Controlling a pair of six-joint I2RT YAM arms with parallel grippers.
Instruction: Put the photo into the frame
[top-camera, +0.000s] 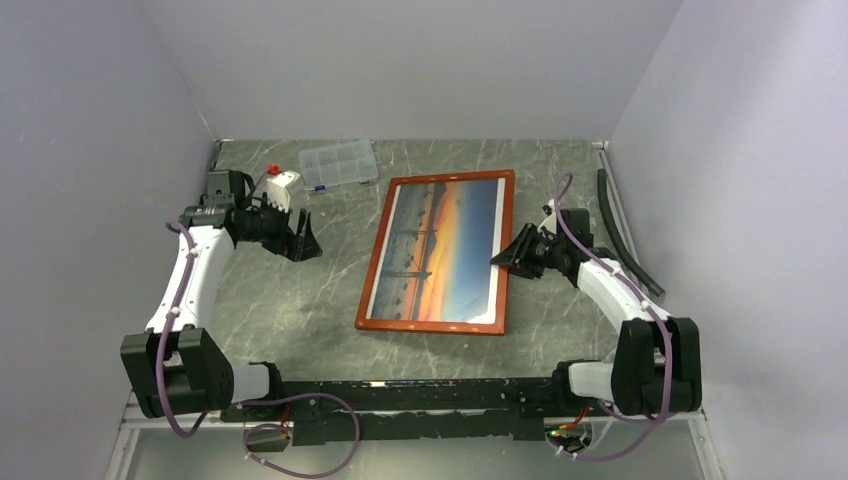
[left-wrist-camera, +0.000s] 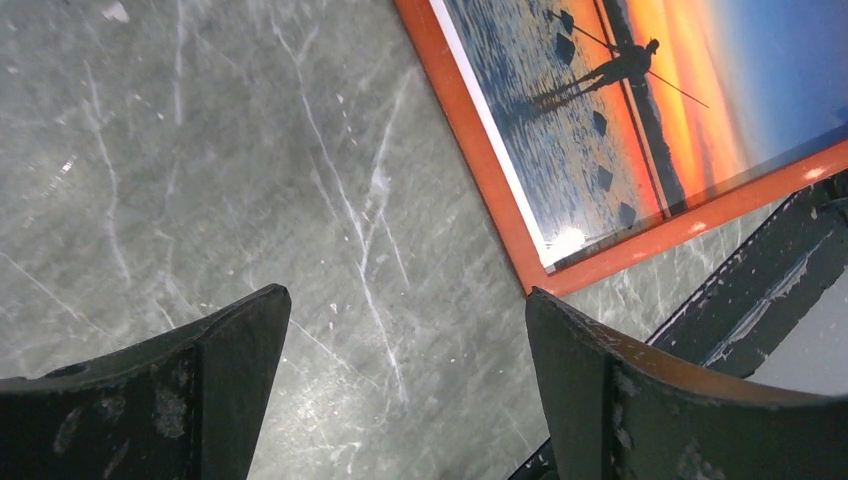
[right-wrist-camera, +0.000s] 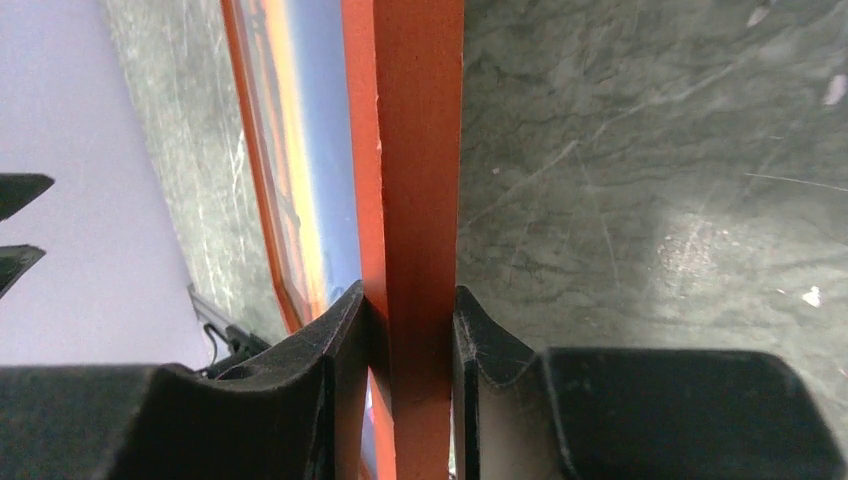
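Observation:
The frame (top-camera: 378, 250), with a thin reddish-orange border, lies mid-table. The sunset photo (top-camera: 445, 250) fills its opening. My right gripper (top-camera: 503, 258) is at the frame's right side and shut on that rail. In the right wrist view the orange frame rail (right-wrist-camera: 415, 150) stands between both fingers of the right gripper (right-wrist-camera: 410, 300), with the photo (right-wrist-camera: 315, 150) just left of it. My left gripper (top-camera: 305, 243) hovers open over bare table left of the frame. The left wrist view shows the left gripper (left-wrist-camera: 408, 300) with nothing between its fingers, and the frame corner (left-wrist-camera: 470, 130) and photo (left-wrist-camera: 640, 100) beyond.
A clear plastic compartment box (top-camera: 338, 164) sits at the back, with a small white part topped in red (top-camera: 281, 186) beside it. A black strip (top-camera: 625, 235) lies along the right wall. The black base rail (top-camera: 420, 395) runs along the near edge.

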